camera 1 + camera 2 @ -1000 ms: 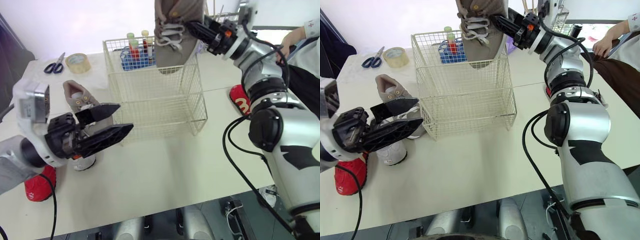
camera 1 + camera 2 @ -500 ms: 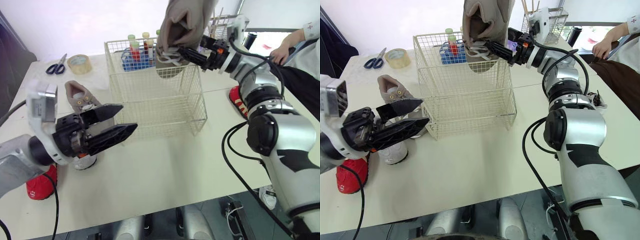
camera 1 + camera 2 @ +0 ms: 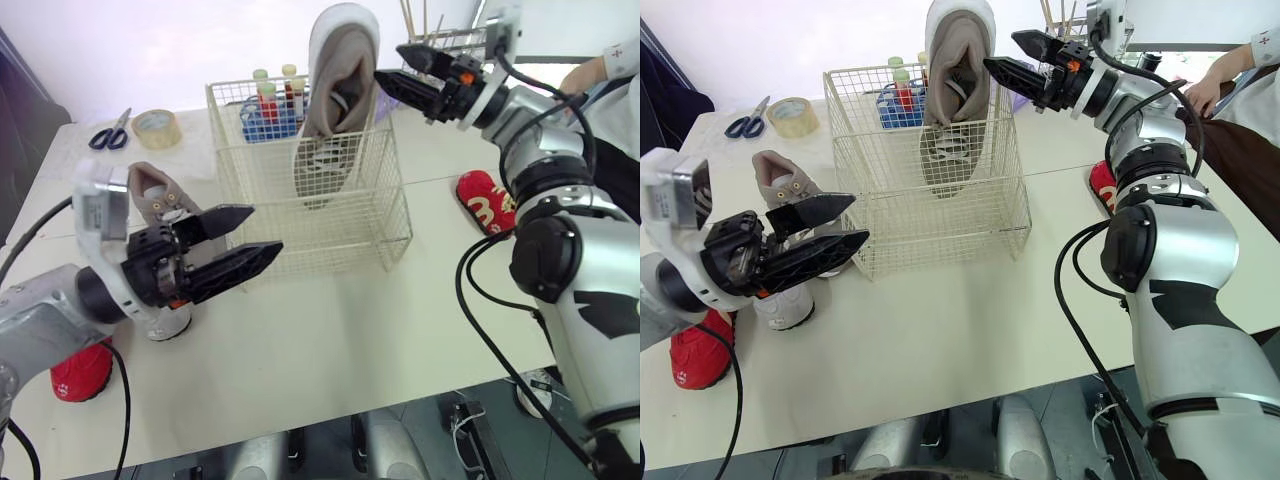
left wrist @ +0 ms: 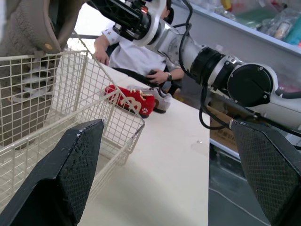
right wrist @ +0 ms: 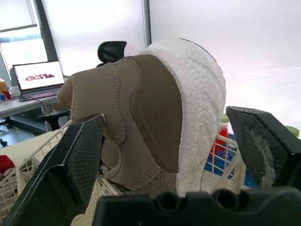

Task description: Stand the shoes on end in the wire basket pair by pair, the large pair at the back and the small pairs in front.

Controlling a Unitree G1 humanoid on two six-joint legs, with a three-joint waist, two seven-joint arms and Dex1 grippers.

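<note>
White table: tan shoe on end in wire basket; right tool spread.

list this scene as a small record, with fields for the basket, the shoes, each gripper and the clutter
basket: wire basket in the middle, one shoe inside
in basket: tan shoe on end, heel up, toward the back
outside: second tan shoe left of basket; right red shoe on its right; left red shoe at near left
left arm: left gripper open, empty, in front of second tan shoe
right arm: right gripper open, beside the upright shoe's heel
clutter: scissors, tape roll
</note>
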